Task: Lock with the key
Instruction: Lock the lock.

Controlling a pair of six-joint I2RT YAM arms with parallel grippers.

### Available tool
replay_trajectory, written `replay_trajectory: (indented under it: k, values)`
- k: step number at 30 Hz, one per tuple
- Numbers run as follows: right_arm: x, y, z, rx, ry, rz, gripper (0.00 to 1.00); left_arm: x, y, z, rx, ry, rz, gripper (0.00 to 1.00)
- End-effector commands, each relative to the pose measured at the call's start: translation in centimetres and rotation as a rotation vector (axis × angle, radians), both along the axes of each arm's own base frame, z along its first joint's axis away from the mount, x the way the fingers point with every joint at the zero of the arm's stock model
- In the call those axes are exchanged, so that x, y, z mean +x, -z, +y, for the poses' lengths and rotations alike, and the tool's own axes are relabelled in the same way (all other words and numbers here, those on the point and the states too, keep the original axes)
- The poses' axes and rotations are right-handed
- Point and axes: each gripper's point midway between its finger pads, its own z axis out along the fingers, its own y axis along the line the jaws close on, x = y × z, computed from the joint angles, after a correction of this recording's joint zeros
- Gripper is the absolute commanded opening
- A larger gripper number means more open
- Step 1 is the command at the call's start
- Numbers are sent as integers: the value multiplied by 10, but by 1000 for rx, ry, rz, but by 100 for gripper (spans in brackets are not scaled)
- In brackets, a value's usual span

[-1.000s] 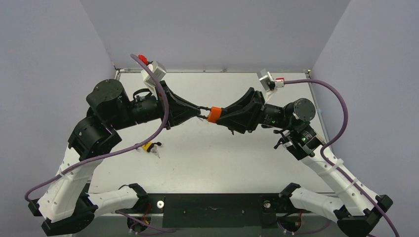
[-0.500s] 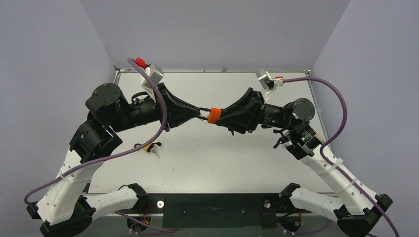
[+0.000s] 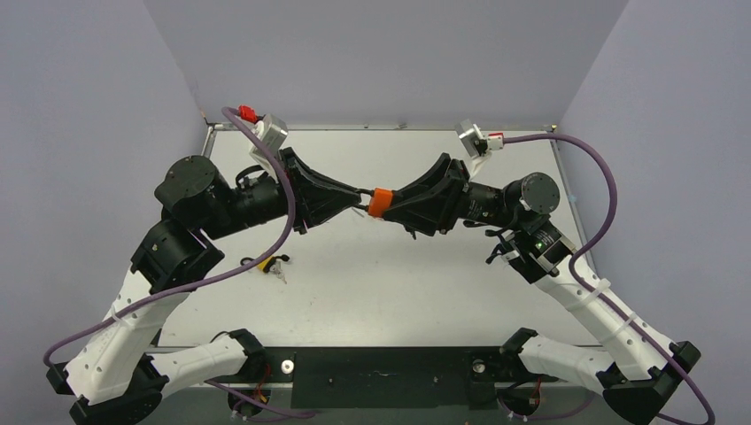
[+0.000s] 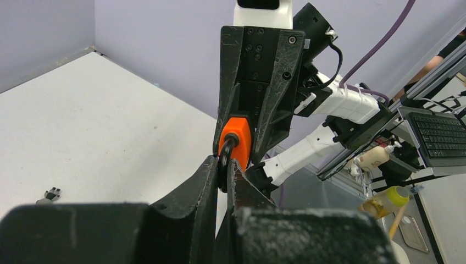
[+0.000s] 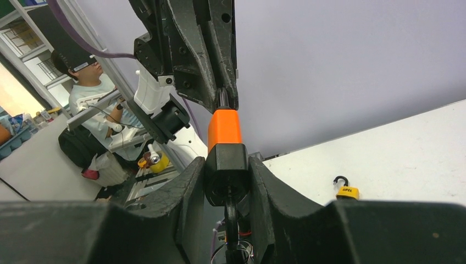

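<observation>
An orange padlock (image 3: 381, 202) with a black base is held in mid-air above the table's middle, between my two grippers. My left gripper (image 3: 361, 198) is shut on its black shackle (image 4: 225, 159). The orange body (image 4: 237, 137) shows just beyond my left gripper (image 4: 224, 166). My right gripper (image 3: 394, 204) is shut on the lock's black base (image 5: 226, 168). Its own view shows my right gripper (image 5: 226, 165) and the orange body (image 5: 224, 127) leading to the left gripper (image 5: 222, 99). A black key (image 5: 231, 220) sticks out of the base, between the right fingers.
A second, yellow padlock (image 3: 263, 262) with an open shackle lies on the white table (image 3: 398, 283) at the left, a small key bunch (image 3: 282, 266) beside it. The yellow padlock also shows in the right wrist view (image 5: 346, 190). Purple walls enclose the table.
Both arms have shifted slightly with the orange padlock still gripped between them. The left wrist has turned a little. The yellow padlock has not moved.
</observation>
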Motion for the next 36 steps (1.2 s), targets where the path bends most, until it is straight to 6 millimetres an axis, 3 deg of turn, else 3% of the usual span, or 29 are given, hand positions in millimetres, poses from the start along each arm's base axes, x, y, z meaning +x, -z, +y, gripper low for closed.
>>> replay_trajectory:
  k: [1,23,30,36]
  values:
    - [13,-39,4,111,89,-64,0,-19,26,-26,44,137,78,0]
    - [19,-36,11,77,101,-70,0,-41,62,-70,121,223,133,0]
    - [21,-48,-2,104,153,-96,0,-32,84,-65,171,153,165,0]
    - [19,-72,-23,164,195,-130,0,-24,105,-51,230,65,179,0]
